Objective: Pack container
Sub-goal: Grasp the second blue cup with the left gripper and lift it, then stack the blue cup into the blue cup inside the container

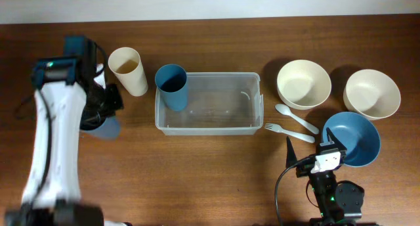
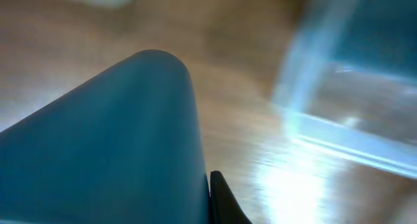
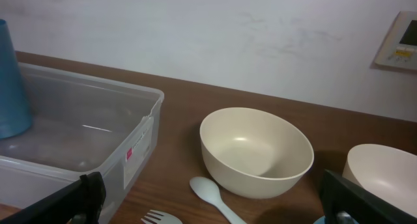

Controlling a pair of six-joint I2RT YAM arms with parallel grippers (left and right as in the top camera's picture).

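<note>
Clear rectangular plastic container (image 1: 207, 130) sits mid-way along the brown wooden table (image 1: 216, 186), with a tall dark-blue plastic cup (image 1: 172, 87) upright in its left end. Left of it, the left gripper (image 1: 105, 113) is clamped on a paler blue plastic cup (image 2: 117, 146). The right gripper (image 1: 310, 151) stands wide and empty beside a round blue bowl (image 1: 354, 137).

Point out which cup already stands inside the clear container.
The dark blue cup at the container's left end. The cream cup stands on the table outside it; a third cup is in the left gripper, also outside.
</note>
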